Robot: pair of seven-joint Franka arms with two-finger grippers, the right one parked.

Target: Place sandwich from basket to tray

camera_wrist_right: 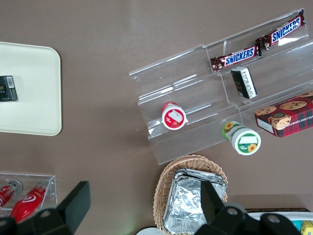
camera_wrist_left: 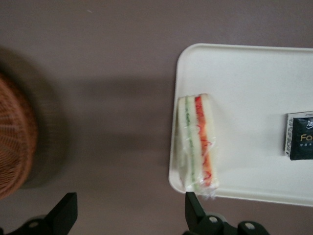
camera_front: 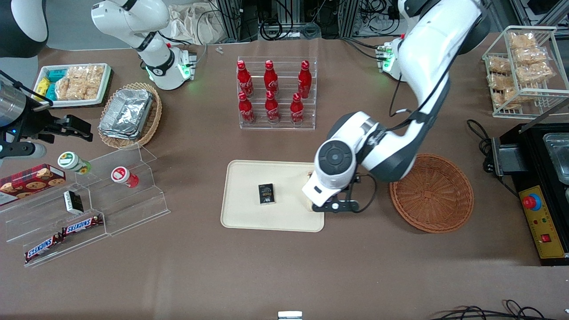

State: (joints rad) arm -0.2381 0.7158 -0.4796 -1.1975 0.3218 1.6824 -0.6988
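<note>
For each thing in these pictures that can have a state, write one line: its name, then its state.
Sandwich: wrapped, lying on the tray at its edge nearest the basket, released.
Tray: holds the sandwich and a small black box.
Basket: empty.
Claw: open, above the tray's edge and the table beside it, holding nothing.
Cola bottles: upright, capped, in their clear rack.

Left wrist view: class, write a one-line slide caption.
Open gripper above the wrapped sandwich, which lies at the tray edge, basket nearby.
</note>
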